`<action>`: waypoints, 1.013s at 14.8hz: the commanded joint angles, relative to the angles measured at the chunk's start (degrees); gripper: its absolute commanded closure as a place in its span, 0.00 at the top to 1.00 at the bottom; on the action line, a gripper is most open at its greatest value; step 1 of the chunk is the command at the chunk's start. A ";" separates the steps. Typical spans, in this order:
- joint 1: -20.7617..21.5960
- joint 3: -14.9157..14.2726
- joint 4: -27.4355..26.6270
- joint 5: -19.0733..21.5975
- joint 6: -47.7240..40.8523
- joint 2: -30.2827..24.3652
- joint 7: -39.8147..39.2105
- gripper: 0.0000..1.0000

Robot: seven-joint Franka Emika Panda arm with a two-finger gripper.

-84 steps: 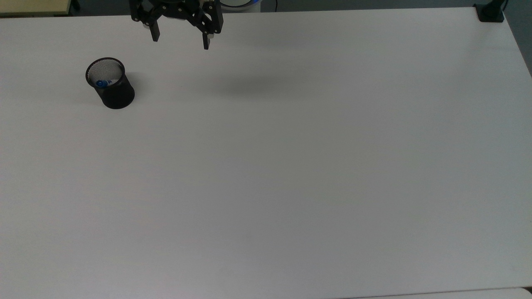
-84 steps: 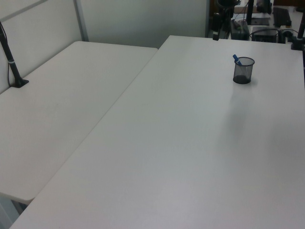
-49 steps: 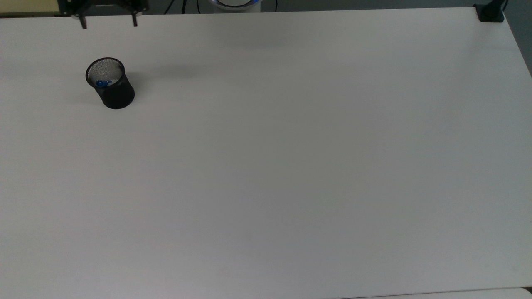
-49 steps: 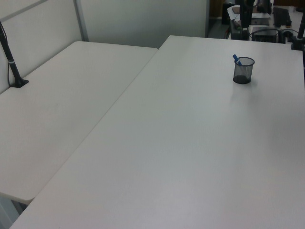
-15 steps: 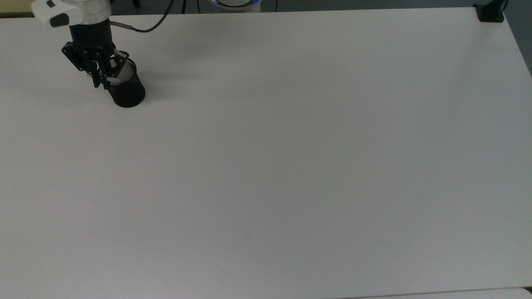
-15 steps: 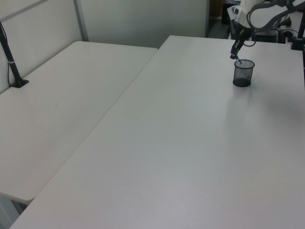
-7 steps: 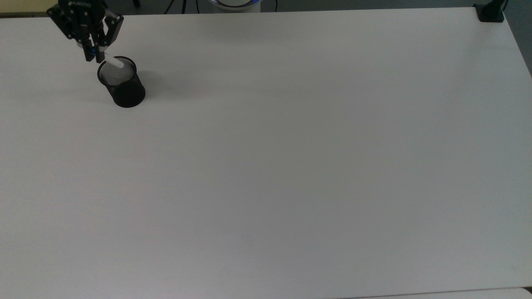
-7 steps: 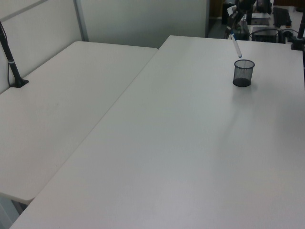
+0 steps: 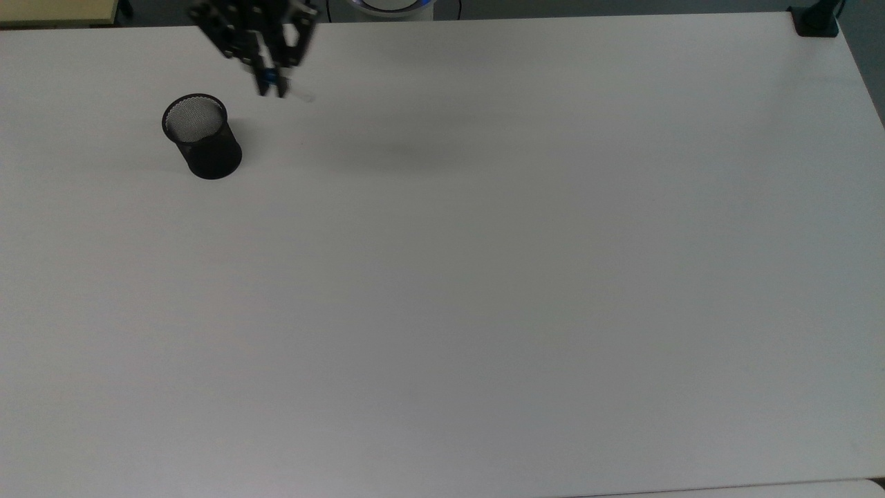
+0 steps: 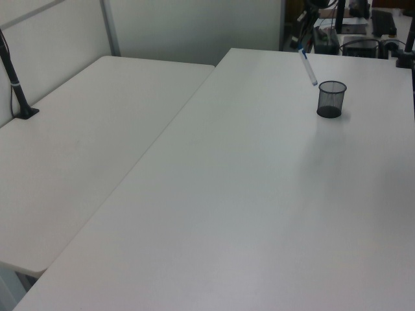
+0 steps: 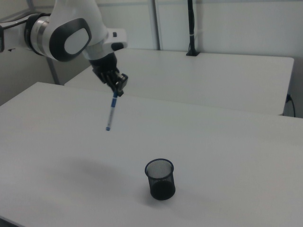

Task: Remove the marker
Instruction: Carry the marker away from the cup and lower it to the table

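White table (image 9: 484, 277), gripper (image 11: 117, 91) clamping the marker (image 11: 111, 111) by its capped top.
Marker is hanging tilted below the fingers, in the air, clear of the black mesh cup (image 11: 160, 178), on the right view's left of it; slim white barrel, blue tail.

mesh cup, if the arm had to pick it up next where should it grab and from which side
Probably by the rim, from above. The mesh cup stands upright on the table with its mouth open and nothing inside, so one finger could go inside the wall and one outside. The body looks wide for a side grasp. The gripper is shut on the marker, which would have to be set down first.
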 commanded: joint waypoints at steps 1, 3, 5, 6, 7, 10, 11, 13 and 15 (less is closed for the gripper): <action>1.48 3.85 1.04 0.71 -3.27 4.80 3.12 0.00; 4.11 3.86 1.04 0.71 -3.01 8.05 4.44 0.00; 6.22 3.86 1.21 0.01 -2.57 11.21 6.63 0.00; 7.19 3.86 1.21 -0.17 -2.39 12.53 6.64 0.00; 7.63 3.86 1.21 -0.43 -2.30 13.59 6.64 0.00; 9.74 3.86 1.12 -3.15 -2.04 16.14 6.82 0.00; 10.44 3.86 1.21 -4.37 -1.52 17.72 7.60 0.00; 11.59 3.86 0.78 -7.01 3.91 20.53 12.15 0.00; 11.68 3.95 0.86 -8.95 5.95 21.95 14.45 0.00</action>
